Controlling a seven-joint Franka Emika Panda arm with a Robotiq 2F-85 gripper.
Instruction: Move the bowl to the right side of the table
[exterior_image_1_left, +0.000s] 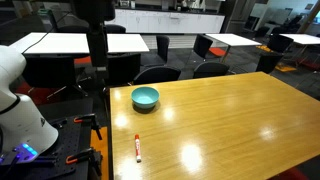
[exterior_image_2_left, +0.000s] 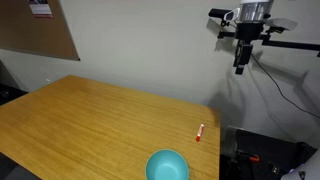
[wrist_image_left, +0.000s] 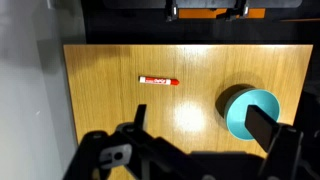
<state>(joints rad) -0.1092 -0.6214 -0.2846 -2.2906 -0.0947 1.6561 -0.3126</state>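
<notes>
The teal bowl (exterior_image_1_left: 145, 97) sits on the light-brown wooden table (exterior_image_1_left: 230, 120) near its edge, and shows in both exterior views (exterior_image_2_left: 167, 166). In the wrist view the bowl (wrist_image_left: 245, 108) lies at the right, partly behind one finger. My gripper (exterior_image_2_left: 240, 67) hangs high above the table, well clear of the bowl, and is open and empty; its fingers frame the bottom of the wrist view (wrist_image_left: 200, 130). The table also shows in the other views (exterior_image_2_left: 90, 120) (wrist_image_left: 110, 100).
A red-and-white marker pen (exterior_image_1_left: 137, 147) lies on the table near the bowl (exterior_image_2_left: 200, 132) (wrist_image_left: 158, 79). White-topped tables with black chairs (exterior_image_1_left: 120, 45) stand behind. A corkboard (exterior_image_2_left: 40, 30) hangs on the wall. The robot base (exterior_image_1_left: 20, 110) is beside the table.
</notes>
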